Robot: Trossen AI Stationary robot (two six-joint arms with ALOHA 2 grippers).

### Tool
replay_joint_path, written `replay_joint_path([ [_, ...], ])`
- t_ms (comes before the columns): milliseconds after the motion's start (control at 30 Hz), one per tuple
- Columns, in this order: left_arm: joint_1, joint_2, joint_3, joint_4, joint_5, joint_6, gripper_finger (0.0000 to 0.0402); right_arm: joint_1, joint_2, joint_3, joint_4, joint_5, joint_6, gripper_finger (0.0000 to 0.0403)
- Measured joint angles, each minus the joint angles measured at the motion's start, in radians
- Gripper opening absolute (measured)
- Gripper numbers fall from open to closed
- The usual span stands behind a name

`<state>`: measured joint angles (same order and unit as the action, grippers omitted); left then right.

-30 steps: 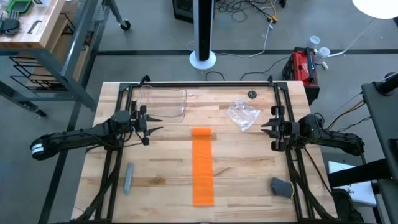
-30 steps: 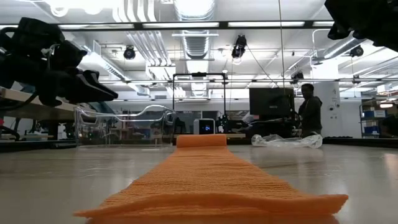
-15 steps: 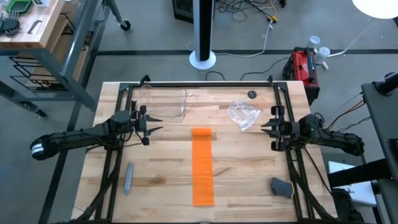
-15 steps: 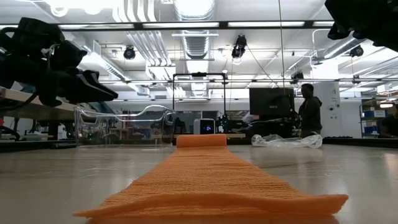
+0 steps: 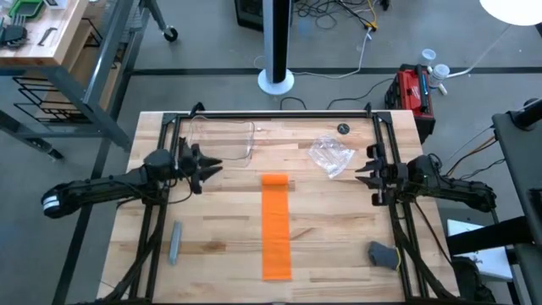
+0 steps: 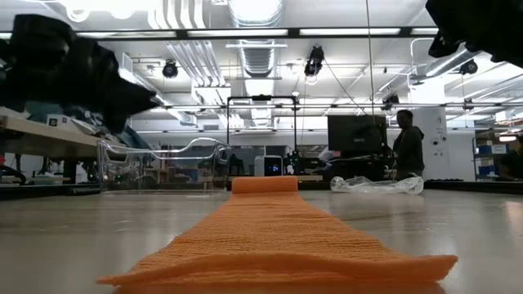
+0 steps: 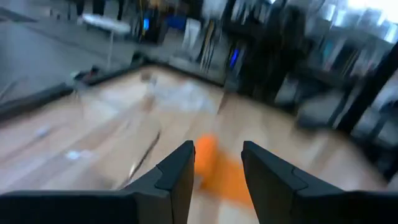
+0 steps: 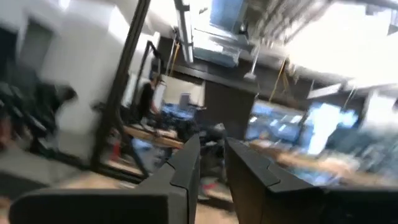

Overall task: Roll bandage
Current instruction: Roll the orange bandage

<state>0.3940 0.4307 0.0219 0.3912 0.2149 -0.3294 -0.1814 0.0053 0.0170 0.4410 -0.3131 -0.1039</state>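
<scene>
Bandage: the long bright orange fabric bandage (image 5: 276, 226) is lying flat down the middle of the wooden table (image 5: 220, 229), with only a small roll showing at its far end.
Progress: I am judging the rolling barely begun; nearly the whole strip is waiting to be wound.
Left gripper (image 5: 210, 167): hovering above the table to the strip's left, well apart from it, fingers a little spread, carrying nothing.
Right gripper (image 5: 362, 174): hanging at the table's right side, fingers narrowly parted, gripping nothing.
Remaining: reaching the rolled end and winding it along the strip.
</scene>
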Motion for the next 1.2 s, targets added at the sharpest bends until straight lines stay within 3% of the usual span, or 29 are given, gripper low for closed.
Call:
replay_joint_path([
  [167,-0.003,0.0,0.0,0.278,0.011,-0.157,0.0128,0.0,0.021,0.0,0.043,0.009,0.143,0.0073],
  [367,-0.067,0.021,0.0,0.346,0.077,-0.144,0.0128,0.0,0.151,0.0,-0.03,0.227,0.292,0.006],
  [567,-0.144,0.113,0.0,0.404,-0.061,-0.136,0.0128,0.0,0.334,0.095,-0.102,0.235,0.382,0.0046],
  [767,-0.147,0.187,0.0,0.473,-0.303,-0.211,0.0128,0.0,0.535,0.293,-0.278,0.235,0.362,0.0047],
  [1000,-0.147,0.269,0.0,0.485,-0.296,-0.236,0.0128,0.0,0.74,0.505,-0.298,0.236,0.277,0.0064],
  [1200,-0.146,0.33,0.0,0.501,-0.42,-0.223,0.0128,0.0,0.884,0.668,-0.313,0.231,0.281,0.0073],
])
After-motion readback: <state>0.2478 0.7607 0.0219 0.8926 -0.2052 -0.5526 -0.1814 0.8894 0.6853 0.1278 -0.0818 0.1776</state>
